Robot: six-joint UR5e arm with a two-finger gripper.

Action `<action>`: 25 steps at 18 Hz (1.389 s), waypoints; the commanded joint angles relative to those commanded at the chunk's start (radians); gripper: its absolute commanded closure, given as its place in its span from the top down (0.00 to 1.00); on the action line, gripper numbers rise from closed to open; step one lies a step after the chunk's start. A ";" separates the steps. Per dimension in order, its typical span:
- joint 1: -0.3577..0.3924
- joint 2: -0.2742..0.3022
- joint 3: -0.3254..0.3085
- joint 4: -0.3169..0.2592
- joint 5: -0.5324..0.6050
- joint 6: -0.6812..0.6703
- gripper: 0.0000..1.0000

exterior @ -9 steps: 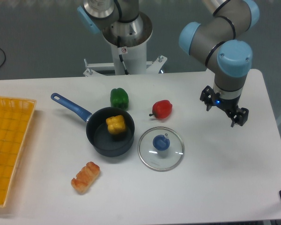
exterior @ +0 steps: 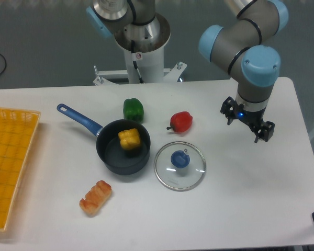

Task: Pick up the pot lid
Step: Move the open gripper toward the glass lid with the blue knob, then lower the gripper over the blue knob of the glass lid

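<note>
Since the earlier frame, the claw (exterior: 244,130) has been shifted slightly toward the pot lid (exterior: 172,178). The pale, smooth counter (exterior: 240,209) is occupied at its left edge by a ribbed yellow basket (exterior: 10,157). Farther in, a round black pan (exterior: 115,163) with a slim blue handle (exterior: 77,117) is seen, and a lumpy yellow vegetable (exterior: 130,139) is held inside it. Just beside the pan, the lid is laid flat on the counter, its clear disc ringed by a thin rim and topped by a rounded blue knob (exterior: 180,159). A rough brown piece (exterior: 96,197), a ridged green pepper (exterior: 133,110) and a glossy red one (exterior: 181,122) are set around them. The arm (exterior: 254,55) is reached in from the upper right, and the claw is angled downward, released, its two fingers spread. The lid's knob is pointed upward; by its circular outline, no long axis is given.
</note>
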 joint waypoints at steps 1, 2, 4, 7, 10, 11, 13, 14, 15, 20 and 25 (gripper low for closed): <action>0.000 0.000 -0.006 0.000 0.000 -0.002 1.00; -0.002 0.000 -0.018 0.002 0.000 -0.003 1.00; -0.003 0.017 -0.041 0.002 0.000 -0.017 1.00; -0.014 0.020 -0.045 0.002 -0.002 -0.063 1.00; -0.050 0.017 -0.051 0.002 0.000 -0.167 1.00; -0.060 0.015 -0.051 0.002 0.002 -0.208 1.00; -0.080 0.012 -0.051 0.002 0.002 -0.283 1.00; -0.095 0.008 -0.051 0.002 0.009 -0.322 1.00; -0.112 0.005 -0.051 0.002 0.017 -0.368 1.00; -0.175 -0.012 -0.060 0.014 0.009 -0.569 1.00; -0.242 -0.052 -0.043 0.028 0.070 -0.525 1.00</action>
